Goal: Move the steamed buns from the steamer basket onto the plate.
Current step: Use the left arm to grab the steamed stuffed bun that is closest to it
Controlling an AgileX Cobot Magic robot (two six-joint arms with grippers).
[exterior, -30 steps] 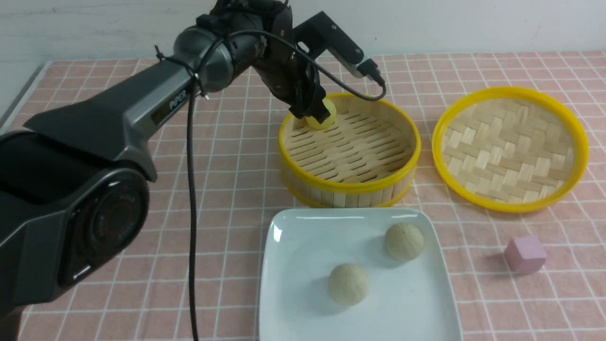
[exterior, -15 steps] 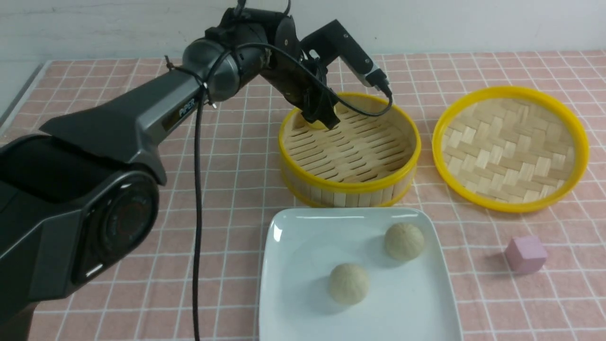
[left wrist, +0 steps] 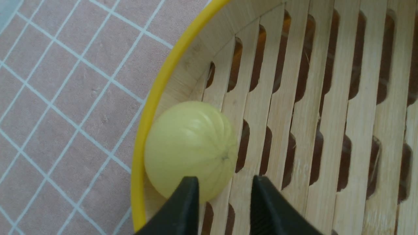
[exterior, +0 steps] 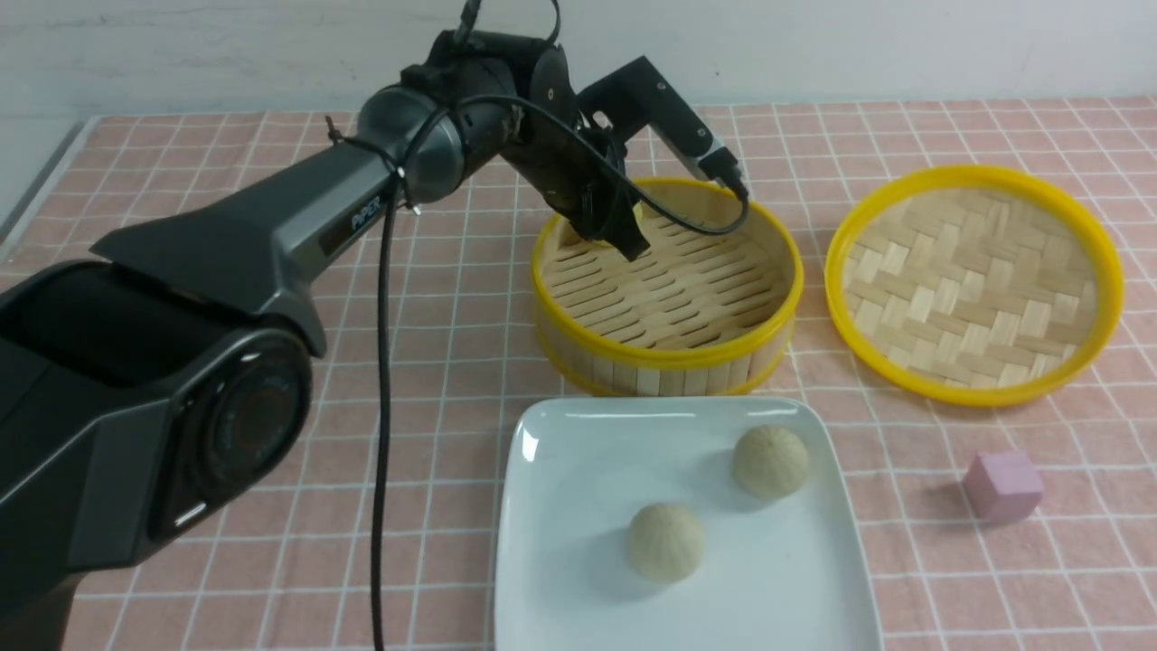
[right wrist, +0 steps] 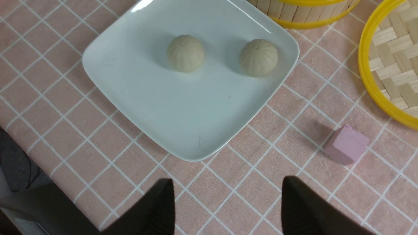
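Note:
The steamer basket [exterior: 667,357] stands behind the plate [exterior: 578,470]. A pale yellow steamed bun [left wrist: 191,143] rests on the slat floor against the basket's wall [left wrist: 147,130]. In the front view only a sliver of it [exterior: 638,215] shows behind my left gripper [exterior: 624,233]. The left gripper [left wrist: 225,182] is down inside the basket, its jaws narrowed but apart. One fingertip [left wrist: 189,195] overlaps the bun's edge and slat floor shows in the gap. Two beige steamed buns [exterior: 770,461] [exterior: 665,541] lie on the plate. My right gripper [right wrist: 227,182] hangs open over the cloth beside the plate [right wrist: 183,114].
The shallow woven lid [exterior: 974,282] lies to the right of the basket. A small pink cube [exterior: 1001,486] sits on the checked cloth right of the plate. The left arm's cable hangs down to the left of the plate.
My left gripper has dropped lower into the basket beside the yellow bun, and its jaws have narrowed. The bun is now mostly hidden in the front view.

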